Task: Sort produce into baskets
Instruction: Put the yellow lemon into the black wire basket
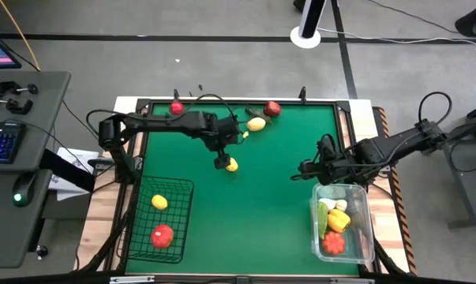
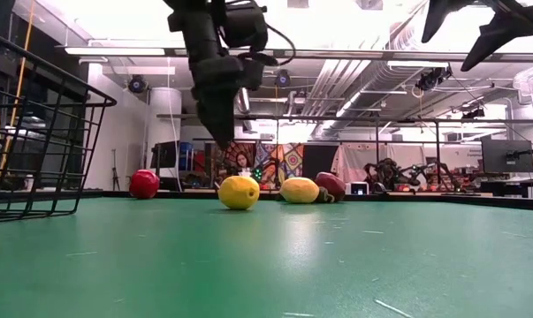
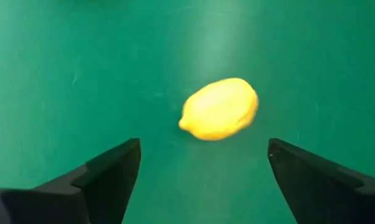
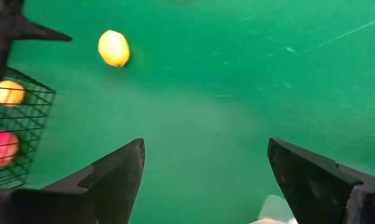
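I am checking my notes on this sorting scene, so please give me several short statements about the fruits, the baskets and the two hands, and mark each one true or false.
1. The left hand is open above the yellow lemon, which lies on the green mat. True.
2. The black wire basket holds nothing. False: it holds a yellow piece and a red piece.
3. The right hand is open and holds nothing. True.
4. The clear plastic basket stands on the left arm's side of the table. False: it stands on the right arm's side, just below the right hand in the high view.
5. Produce lies near the far edge of the mat: a red fruit and a yellow piece among it. True.
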`<state>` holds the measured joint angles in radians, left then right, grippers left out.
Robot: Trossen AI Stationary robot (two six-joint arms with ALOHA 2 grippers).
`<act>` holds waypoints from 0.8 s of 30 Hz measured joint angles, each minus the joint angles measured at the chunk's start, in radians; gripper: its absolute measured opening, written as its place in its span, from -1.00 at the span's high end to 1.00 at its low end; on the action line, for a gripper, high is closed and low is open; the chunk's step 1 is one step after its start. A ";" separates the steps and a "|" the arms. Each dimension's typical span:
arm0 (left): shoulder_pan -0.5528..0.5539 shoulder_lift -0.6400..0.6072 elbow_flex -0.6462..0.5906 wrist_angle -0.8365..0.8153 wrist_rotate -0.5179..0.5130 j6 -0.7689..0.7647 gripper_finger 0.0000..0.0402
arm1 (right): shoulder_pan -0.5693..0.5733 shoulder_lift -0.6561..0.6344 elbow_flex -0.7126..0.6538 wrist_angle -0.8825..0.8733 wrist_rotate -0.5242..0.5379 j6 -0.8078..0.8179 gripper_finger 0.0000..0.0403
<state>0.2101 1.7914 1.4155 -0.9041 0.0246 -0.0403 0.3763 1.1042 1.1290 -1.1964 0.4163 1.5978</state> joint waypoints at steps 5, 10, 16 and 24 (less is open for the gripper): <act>-0.062 0.014 -0.051 0.145 -0.011 0.322 -0.73 | 0.000 0.000 0.000 0.023 -0.001 0.000 -0.65; -0.125 0.014 -0.112 0.306 -0.053 0.548 -0.73 | 0.000 0.000 0.000 0.029 -0.001 0.000 -0.65; -0.155 0.025 -0.146 0.328 -0.107 0.702 -0.73 | 0.000 0.001 0.000 0.027 0.006 -0.006 -0.65; -0.144 0.123 -0.154 0.361 -0.192 0.814 -0.73 | 0.000 0.002 0.000 0.027 0.009 -0.082 -0.65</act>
<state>0.0665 1.9142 1.2613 -0.5436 -0.1672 0.7732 0.3759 1.1057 1.1290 -1.1694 0.4251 1.5155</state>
